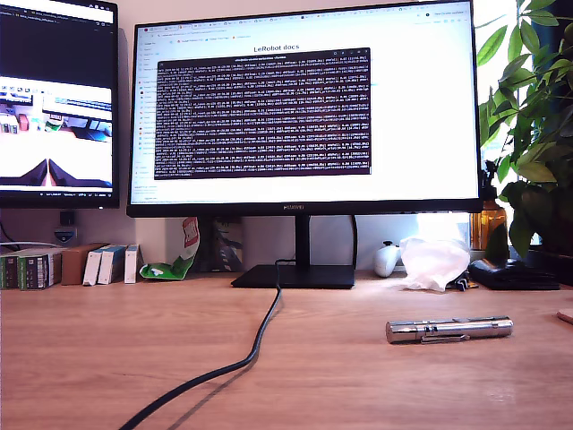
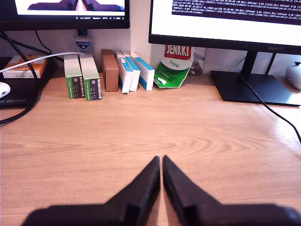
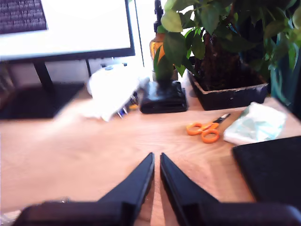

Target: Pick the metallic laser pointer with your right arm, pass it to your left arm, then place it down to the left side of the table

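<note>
The metallic laser pointer lies flat on the wooden table, toward the exterior view's right, with its pocket clip facing the camera. Neither arm shows in the exterior view. My first gripper is shut with nothing in it, hovering over bare table in front of a row of small boxes. My second gripper is also shut and empty, over the table near the plant. Neither wrist view clearly shows the pointer.
A black cable runs from the monitor stand across the table toward the front. Crumpled white plastic and a potted plant sit at the exterior view's right. Orange scissors, a tissue pack and a black pad lie nearby. Small boxes line the back.
</note>
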{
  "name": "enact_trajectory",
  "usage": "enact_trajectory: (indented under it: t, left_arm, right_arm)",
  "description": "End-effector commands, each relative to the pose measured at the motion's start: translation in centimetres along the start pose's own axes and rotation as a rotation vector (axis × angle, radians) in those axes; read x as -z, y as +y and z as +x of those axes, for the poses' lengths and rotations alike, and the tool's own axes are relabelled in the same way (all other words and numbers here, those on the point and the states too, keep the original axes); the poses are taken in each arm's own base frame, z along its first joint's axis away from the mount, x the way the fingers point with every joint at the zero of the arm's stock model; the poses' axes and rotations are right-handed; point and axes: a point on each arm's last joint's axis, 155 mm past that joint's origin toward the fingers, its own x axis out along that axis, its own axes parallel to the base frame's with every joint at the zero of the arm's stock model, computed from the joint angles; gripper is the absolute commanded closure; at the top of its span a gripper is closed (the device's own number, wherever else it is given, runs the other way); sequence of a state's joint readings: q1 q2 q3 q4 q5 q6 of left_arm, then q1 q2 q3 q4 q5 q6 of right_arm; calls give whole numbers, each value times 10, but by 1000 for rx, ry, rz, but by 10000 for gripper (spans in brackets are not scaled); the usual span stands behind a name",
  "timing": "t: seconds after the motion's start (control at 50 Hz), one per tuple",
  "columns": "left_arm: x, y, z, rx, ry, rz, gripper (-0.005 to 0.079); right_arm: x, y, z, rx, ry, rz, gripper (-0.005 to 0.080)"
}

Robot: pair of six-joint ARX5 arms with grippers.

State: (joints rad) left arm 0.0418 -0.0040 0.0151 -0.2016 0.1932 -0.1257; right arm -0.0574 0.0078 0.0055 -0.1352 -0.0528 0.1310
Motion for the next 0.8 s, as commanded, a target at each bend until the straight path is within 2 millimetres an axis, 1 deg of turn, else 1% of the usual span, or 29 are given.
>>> enact_trajectory:
  t: [0.0, 0.06, 0.16, 0.26, 0.36, 0.4, 0.46, 0.54, 0.62, 0.7, 0.72, 0.78]
  left_arm:
    - [18, 1, 3, 8, 34, -14, 761]
    - [17, -3, 3, 26, 32, -30, 761]
    - [14, -11, 3, 69, 27, -104, 761]
    - [16, -19, 2, 110, 41, -180, 761]
    - [15, -19, 2, 109, 42, -238, 761]
    - [12, -19, 2, 111, 31, -258, 761]
    - [2, -22, 2, 131, -5, -259, 761]
    - [-22, -36, -2, 213, -92, -228, 761]
    - [-49, -52, -11, 299, -182, -186, 761]
    - [-70, -66, -22, 370, -233, -150, 761]
    - [-90, -91, -38, 491, -251, -97, 762]
    - [-92, -102, -43, 545, -233, -58, 762]
  right_arm:
    - [-13, 9, -1, -48, -49, 70, 763]
    - [-21, 21, -3, -114, -70, 122, 763]
    - [-47, 36, -9, -200, -148, 187, 763]
    - [-71, 50, -19, -273, -200, 207, 763]
    - [-90, 59, -28, -324, -220, 266, 763]
    - [-97, 63, -32, -348, -229, 265, 763]
    - [-104, 72, -38, -388, -232, 251, 763]
    - [-110, 82, -43, -439, -210, 233, 763]
    - [-112, 91, -46, -477, -175, 200, 763]
    - [-110, 98, -45, -499, -126, 138, 763]
    - [-100, 110, -37, -548, -1, 24, 763]
    - [-95, 114, -32, -574, 63, -24, 763]
